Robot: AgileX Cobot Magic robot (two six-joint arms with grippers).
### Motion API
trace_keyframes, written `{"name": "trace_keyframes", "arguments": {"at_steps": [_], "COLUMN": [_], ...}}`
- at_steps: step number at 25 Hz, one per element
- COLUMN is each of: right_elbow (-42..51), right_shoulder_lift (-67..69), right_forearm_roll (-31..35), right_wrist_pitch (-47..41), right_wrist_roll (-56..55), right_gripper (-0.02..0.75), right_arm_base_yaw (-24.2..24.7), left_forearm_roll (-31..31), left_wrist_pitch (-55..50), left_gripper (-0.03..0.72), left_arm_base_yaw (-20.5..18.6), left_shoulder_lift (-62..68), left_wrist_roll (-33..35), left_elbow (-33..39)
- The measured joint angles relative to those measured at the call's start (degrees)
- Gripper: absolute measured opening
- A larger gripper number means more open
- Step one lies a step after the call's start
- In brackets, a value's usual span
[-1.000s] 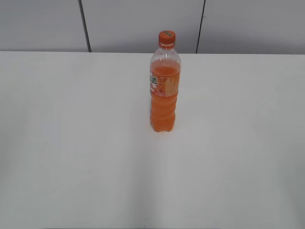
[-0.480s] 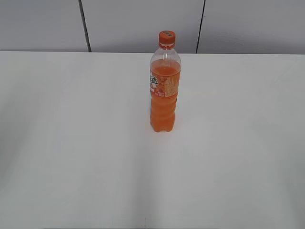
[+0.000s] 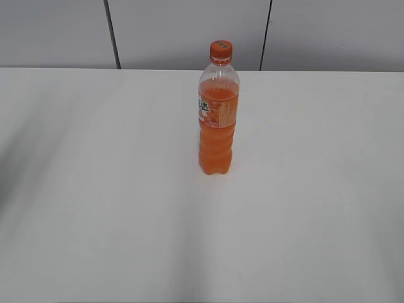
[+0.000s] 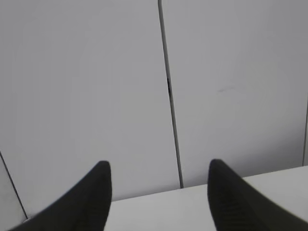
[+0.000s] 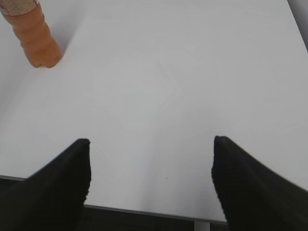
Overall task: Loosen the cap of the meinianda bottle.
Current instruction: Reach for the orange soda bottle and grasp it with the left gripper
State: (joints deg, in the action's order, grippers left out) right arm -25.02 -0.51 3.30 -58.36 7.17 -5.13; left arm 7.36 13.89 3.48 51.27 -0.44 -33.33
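The meinianda bottle stands upright near the middle of the white table, with orange liquid and an orange label. Its small orange cap sits on top. Neither gripper shows in the exterior view. In the right wrist view my right gripper is open and empty above the table's near edge, and the bottle's ribbed lower body shows far off at the top left. In the left wrist view my left gripper is open and empty, facing the grey wall; the bottle is out of that view.
A grey panelled wall with dark vertical seams stands behind the table. The table's near edge shows in the right wrist view, its far edge in the left wrist view.
The bottle has not moved. A faint shadow has grown over the left part of the table.
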Motion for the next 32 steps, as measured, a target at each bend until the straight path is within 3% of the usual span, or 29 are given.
{"name": "trace_keyframes", "arguments": {"at_steps": [8,20,23,28,32], "right_elbow": [0.00,0.00,0.00,0.00,0.00], "right_shoulder_lift": [0.00,0.00,0.00,0.00,0.00], "right_forearm_roll": [0.00,0.00,0.00,0.00,0.00], "right_wrist_pitch": [0.05,0.05,0.05,0.05,0.05], "right_wrist_roll": [0.00,0.00,0.00,0.00,0.00], "right_gripper": [0.587,0.587,0.587,0.587,0.587], "right_arm_base_yaw": [0.00,0.00,0.00,0.00,0.00], "left_forearm_roll": [0.00,0.40,5.37,23.10,31.96], "left_wrist_pitch": [15.39,25.26,25.35,28.17,36.13], "left_gripper": [0.378,0.348,0.348,0.348,0.348], "left_arm_base_yaw": [0.00,0.00,0.00,0.00,0.00], "left_shoulder_lift": [12.68,25.69,27.94,33.57,39.06], "left_wrist_roll": [0.00,-0.61,-5.31,-15.47,-18.12], "left_elbow": [0.00,0.00,0.00,0.00,0.00]}}
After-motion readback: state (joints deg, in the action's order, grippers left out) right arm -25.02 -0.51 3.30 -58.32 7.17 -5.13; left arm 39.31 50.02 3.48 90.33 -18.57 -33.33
